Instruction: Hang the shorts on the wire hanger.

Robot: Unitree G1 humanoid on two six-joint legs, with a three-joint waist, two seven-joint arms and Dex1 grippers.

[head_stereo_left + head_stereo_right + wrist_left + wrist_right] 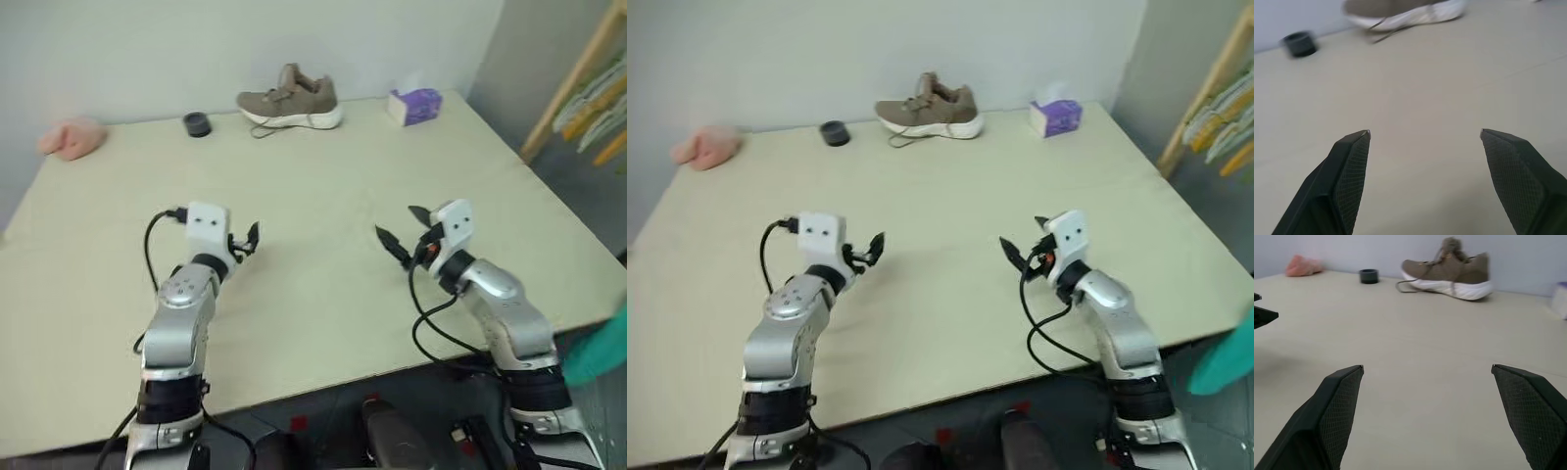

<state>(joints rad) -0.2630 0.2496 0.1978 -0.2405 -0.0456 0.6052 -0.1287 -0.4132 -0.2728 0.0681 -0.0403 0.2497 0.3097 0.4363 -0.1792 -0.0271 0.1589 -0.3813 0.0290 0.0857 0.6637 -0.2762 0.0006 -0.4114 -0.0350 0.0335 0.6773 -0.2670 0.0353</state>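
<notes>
Left gripper (245,240) is held just above the bare table (313,176) with its fingers spread apart and nothing between them, pointed forward toward the far edge; this low, level pose is judged to be a waiting stance, since no cloth lies within its reach. Along the far edge, from the left, a pink fluffy cloth (71,137), a small black cap (197,124), a grey-brown shoe (291,100) and a purple tissue box (414,106) are seen, all well apart from both grippers and none of them part of the job. Further right, the right gripper (400,227) is likewise held low over the table, its fingers wide apart and empty, angled toward the left one, so that the two face a bare stretch of tabletop between them. At the far right, beyond the table's side edge and lower than its top, a patch of teal fabric is cut off by the frame; it is judged to be the shorts (600,345), lying well apart from the right gripper and farther still from the left. Near a wooden rack (573,83) at the upper right, white and yellow hangers (588,108) are seen, but a thin wire hanger cannot be made out among them
</notes>
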